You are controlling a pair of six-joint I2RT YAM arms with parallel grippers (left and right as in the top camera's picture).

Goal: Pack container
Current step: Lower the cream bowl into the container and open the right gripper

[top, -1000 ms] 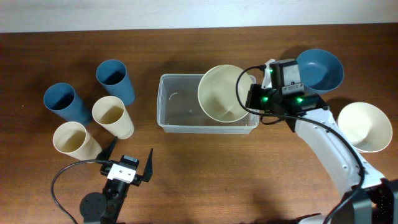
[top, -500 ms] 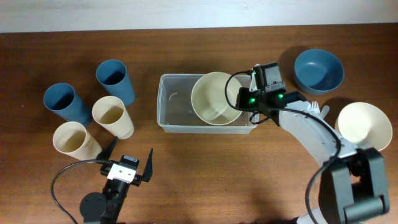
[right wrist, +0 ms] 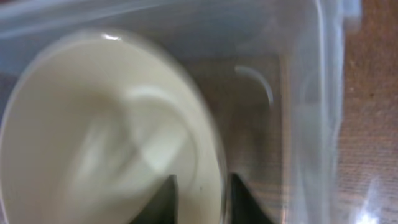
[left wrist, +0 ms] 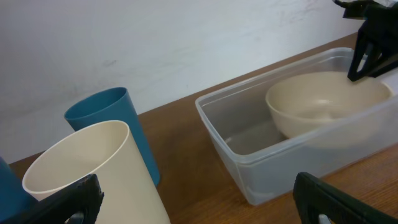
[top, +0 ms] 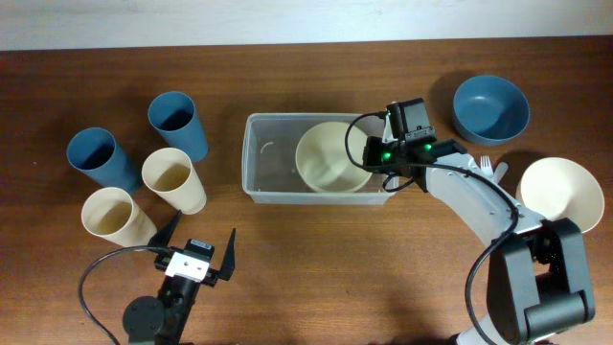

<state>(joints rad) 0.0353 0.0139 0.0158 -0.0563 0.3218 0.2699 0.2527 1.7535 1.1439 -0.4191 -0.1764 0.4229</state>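
Observation:
The clear rectangular container (top: 261,163) stands mid-table. A cream bowl (top: 330,158) sits upright inside its right half, also seen in the left wrist view as the bowl (left wrist: 323,106) within the tub (left wrist: 249,180). My right gripper (top: 370,159) hangs at the bowl's right rim. In the right wrist view its jaws (right wrist: 202,190) straddle that rim (right wrist: 214,149), one finger inside the bowl and one outside, standing apart from it. My left gripper (top: 202,235) rests wide open near the front edge, with nothing between its fingers.
Two blue cups (top: 177,123) (top: 96,158) and two cream cups (top: 172,179) (top: 113,216) stand left of the container. A blue bowl (top: 490,107) and a second cream bowl (top: 560,195) sit at the right. The nearest cream cup (left wrist: 93,168) is close to my left fingers.
The cream bowl came down and leftward from a tilt above the tub's rim to rest inside it. The right jaws have parted from the rim. The left arm stayed still.

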